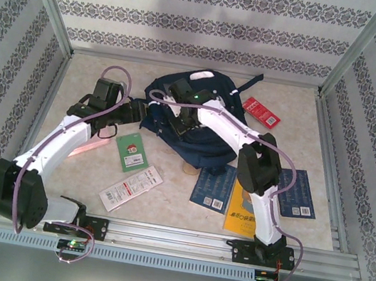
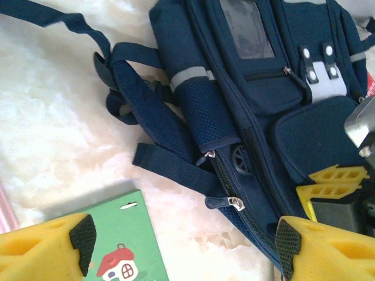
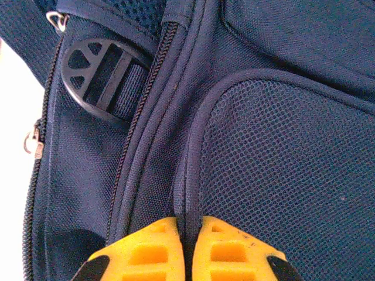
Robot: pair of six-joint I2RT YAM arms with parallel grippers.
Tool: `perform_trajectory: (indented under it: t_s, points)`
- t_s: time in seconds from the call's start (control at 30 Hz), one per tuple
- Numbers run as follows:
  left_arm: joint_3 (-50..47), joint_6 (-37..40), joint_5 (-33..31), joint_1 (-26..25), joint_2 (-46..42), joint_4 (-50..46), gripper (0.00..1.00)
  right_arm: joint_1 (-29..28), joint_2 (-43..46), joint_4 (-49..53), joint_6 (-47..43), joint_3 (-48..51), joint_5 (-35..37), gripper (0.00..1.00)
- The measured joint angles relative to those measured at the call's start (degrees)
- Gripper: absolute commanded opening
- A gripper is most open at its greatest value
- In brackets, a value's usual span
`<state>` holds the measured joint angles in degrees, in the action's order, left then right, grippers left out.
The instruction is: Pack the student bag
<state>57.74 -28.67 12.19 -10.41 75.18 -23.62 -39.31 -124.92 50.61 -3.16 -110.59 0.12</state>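
Much bare table [image 2: 53,146] beside student bag [image 2: 263,117] | right jaws clamped on pocket seam [image 3: 188,175] | left jaws gaping

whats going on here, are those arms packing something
Two robot arms are working on a navy student bag lying on the table. The right gripper is shut, pinching a seam on the bag's front pocket. The left gripper hangs open beside the bag, above a green book. That book and others, such as a yellow book, lie on the table, not yet packed.
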Motion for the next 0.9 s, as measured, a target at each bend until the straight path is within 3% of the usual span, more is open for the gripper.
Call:
perform_trajectory:
  t_s: [0.3, 0.47, 0.67, 0.9]
  points:
    - [-7.58, 8.48, 6.95, -0.87, 0.31, 11.56, 0.73, 8.02, 2.84, -0.04, 1.7, 0.0, -20.35, 0.0]
    - [-6.21, 13.0, 15.19, -0.57, 1.84, 14.1, 0.68, 12.46, 4.33, -0.52, 3.06, 0.44, -31.36, 0.0]
    - [-1.86, 10.54, 30.67, 2.08, 12.92, 19.89, 0.6, 15.76, 5.84, -1.77, 4.94, 0.74, -40.17, 0.0]
    - [-1.55, 9.2, 39.36, 2.62, 18.67, 22.97, 0.59, 16.83, 6.21, -3.34, 6.78, 1.18, -45.64, 0.0]
